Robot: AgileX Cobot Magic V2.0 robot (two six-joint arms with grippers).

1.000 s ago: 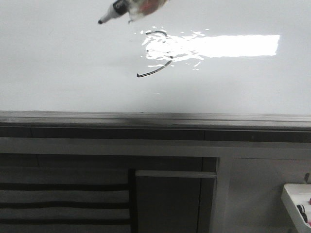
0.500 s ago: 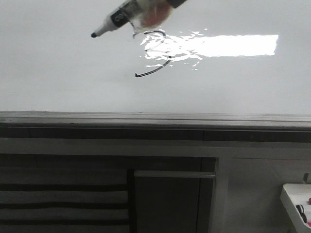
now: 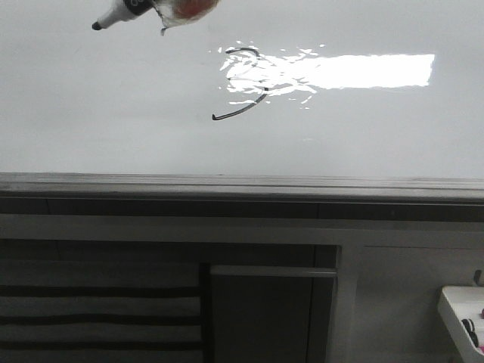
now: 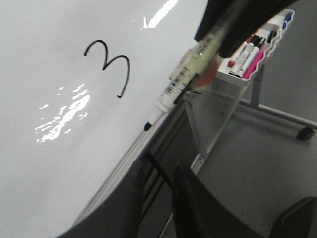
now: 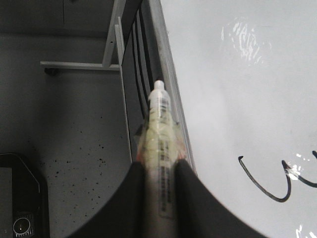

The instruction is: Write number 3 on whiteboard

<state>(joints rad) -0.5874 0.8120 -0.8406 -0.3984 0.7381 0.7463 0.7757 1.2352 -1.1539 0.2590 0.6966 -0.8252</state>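
The whiteboard (image 3: 91, 113) fills the upper front view, with a bright light bar reflected on it. The number 3 (image 3: 238, 112) is a thin dark stroke partly lost in that glare. It shows whole in the left wrist view (image 4: 127, 69) and in part in the right wrist view (image 5: 257, 186). My right gripper (image 5: 159, 166) is shut on a marker (image 5: 161, 129) wrapped in pale tape. The marker (image 3: 125, 9) sits at the top left of the front view, tip off to the left of the 3; whether it touches the board I cannot tell. My left gripper (image 4: 163, 166) is empty, jaws a narrow gap apart, below the board's edge.
The board's grey frame edge (image 3: 242, 181) runs across the front view. Below it stand dark grey cabinet panels with dark slats (image 3: 98, 310). A white tray with several markers (image 4: 252, 49) hangs at the board's side, also at the front view's lower right (image 3: 461, 310). A stand leg ends in a caster (image 4: 304, 133).
The marker dipped slightly, then moved left and up, away from the 3. The 3 itself looks the same.
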